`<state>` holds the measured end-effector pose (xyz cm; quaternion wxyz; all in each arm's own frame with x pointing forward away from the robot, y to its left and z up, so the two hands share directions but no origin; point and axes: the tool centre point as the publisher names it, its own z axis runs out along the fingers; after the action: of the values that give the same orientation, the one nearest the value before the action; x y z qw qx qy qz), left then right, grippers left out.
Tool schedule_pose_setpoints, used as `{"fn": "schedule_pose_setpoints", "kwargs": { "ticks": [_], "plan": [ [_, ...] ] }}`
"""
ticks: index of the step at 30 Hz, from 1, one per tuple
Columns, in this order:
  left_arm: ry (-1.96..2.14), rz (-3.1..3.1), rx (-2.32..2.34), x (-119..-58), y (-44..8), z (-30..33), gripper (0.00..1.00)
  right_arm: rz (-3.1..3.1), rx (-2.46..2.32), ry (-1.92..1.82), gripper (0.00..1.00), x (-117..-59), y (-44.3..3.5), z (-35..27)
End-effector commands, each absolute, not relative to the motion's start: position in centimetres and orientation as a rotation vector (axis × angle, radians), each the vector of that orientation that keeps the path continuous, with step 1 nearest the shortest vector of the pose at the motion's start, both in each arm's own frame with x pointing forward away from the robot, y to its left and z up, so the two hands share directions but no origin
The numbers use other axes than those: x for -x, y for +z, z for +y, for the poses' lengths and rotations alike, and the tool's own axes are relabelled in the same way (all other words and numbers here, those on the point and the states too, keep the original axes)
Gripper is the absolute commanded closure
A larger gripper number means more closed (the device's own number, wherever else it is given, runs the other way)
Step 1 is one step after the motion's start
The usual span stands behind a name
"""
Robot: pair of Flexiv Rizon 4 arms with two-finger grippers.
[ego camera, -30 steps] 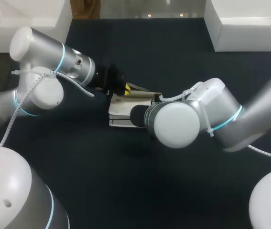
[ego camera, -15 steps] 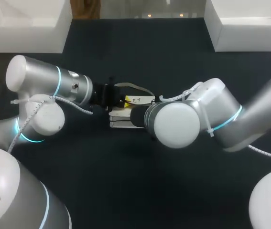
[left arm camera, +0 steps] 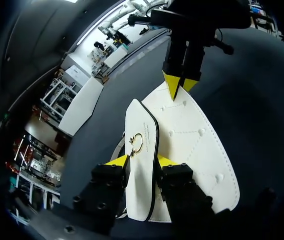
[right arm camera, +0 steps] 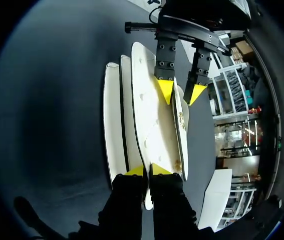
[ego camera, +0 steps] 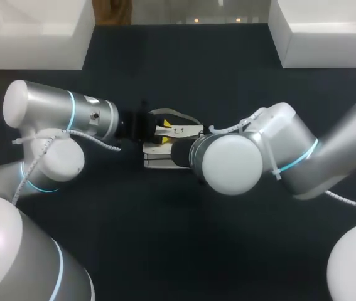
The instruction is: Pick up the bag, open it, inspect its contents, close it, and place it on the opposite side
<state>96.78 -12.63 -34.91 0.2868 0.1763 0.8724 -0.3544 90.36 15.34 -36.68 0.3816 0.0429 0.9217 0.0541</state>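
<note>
Left gripper (left arm camera: 140, 161) is clamped on the flap (left arm camera: 142, 125) of the white bag (left arm camera: 197, 145) mid-table; right gripper (right arm camera: 147, 171) is pinched narrowly on its body. The flap should be peeled away slowly, the body held steady.

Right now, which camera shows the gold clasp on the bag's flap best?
The left wrist view: the clasp faces it on the bag's flap pinched by the left gripper. The right wrist view catches it edge-on; the head view shows barely a speck.

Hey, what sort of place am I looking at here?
Probably a robotics lab test bench: two robot arms work over a dark table, with the left gripper and right gripper both clamped on a white bag.
</note>
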Motion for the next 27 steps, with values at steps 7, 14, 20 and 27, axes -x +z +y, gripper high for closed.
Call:
{"fn": "schedule_pose_setpoints", "kwargs": {
  "ticks": [7,14,20,27],
  "plan": [
    [-0.970,2.355,-0.483,-98.4,-34.0,-12.4,0.85,2.349,-0.110,0.140,1.00,-90.4,-36.8,15.4],
    [-0.964,2.382,-0.558,-97.9,-34.4,-12.4,1.00,2.349,-0.110,0.140,1.00,-90.4,-36.8,15.4],
    [-0.889,2.403,-0.668,-96.8,-36.1,-12.5,1.00,2.349,-0.110,0.140,1.00,-90.4,-36.8,15.4],
    [-0.880,2.416,-0.695,-96.7,-37.0,-12.8,1.00,2.349,-0.110,0.140,1.00,-90.4,-36.8,15.4]
  ]
}}
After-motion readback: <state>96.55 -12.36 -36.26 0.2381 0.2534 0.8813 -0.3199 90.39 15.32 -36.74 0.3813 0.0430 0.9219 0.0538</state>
